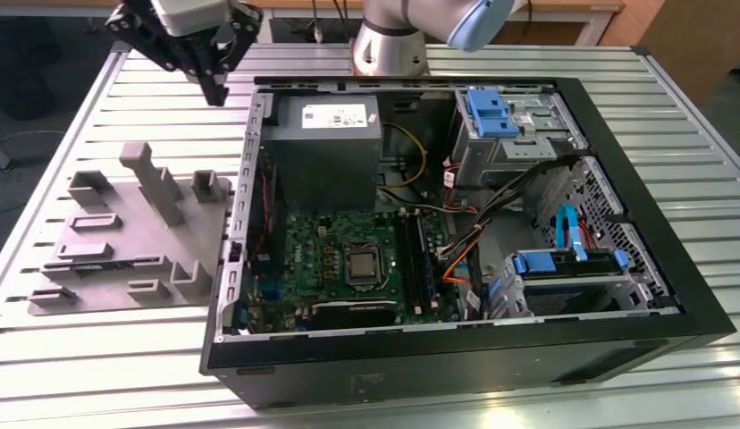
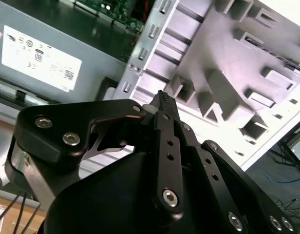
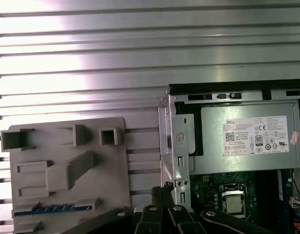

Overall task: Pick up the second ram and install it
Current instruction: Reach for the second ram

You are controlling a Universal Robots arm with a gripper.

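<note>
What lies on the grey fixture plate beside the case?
Grey blocks stand on it; the second ram lies in a slot. The ram's lower edge is covered.

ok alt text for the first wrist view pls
The gripper hangs over a slatted table, between a grey fixture holding the ram and an open pc case with its power supply.

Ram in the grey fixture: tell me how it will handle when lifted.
The ram shows as a thin strip seated in the fixture, so it is probably light and stiff. Being so narrow, it would likely tip if released outside a slot.
</note>
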